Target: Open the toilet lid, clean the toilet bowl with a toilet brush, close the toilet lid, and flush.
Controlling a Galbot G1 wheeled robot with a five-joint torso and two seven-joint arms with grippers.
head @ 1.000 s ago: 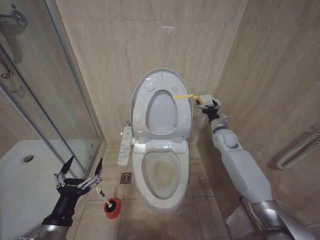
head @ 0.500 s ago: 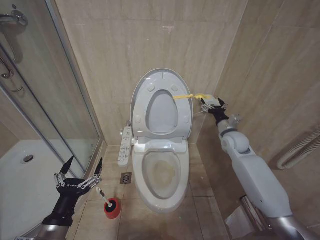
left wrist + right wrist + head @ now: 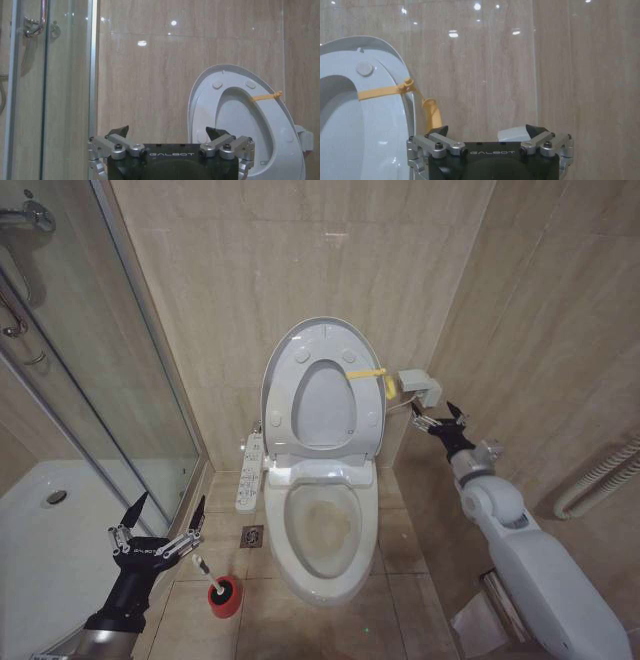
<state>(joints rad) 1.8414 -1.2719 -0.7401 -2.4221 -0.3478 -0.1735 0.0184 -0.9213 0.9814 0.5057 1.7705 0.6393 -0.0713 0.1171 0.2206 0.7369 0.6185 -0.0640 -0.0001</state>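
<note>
- Toilet lid [image 3: 322, 385] is standing upright against the far wall, a yellow strap [image 3: 366, 373] tied on its right edge.
- My right pincer [image 3: 440, 420] hangs spread just right of the lid, beside a small white box [image 3: 417, 386] on the wall, touching nothing.
- Toilet bowl [image 3: 325, 532] sits open, stained yellowish inside.
- Toilet brush [image 3: 205, 568] stands in its red holder [image 3: 225, 596] on the floor, left of the bowl.
- My left pincer [image 3: 158, 528] hovers spread near the brush, empty.

One brand name, printed twice.
"GALBOT" stands in pale letters on the black body of the left tool [image 3: 171, 139] and the right tool [image 3: 490, 138].
</note>
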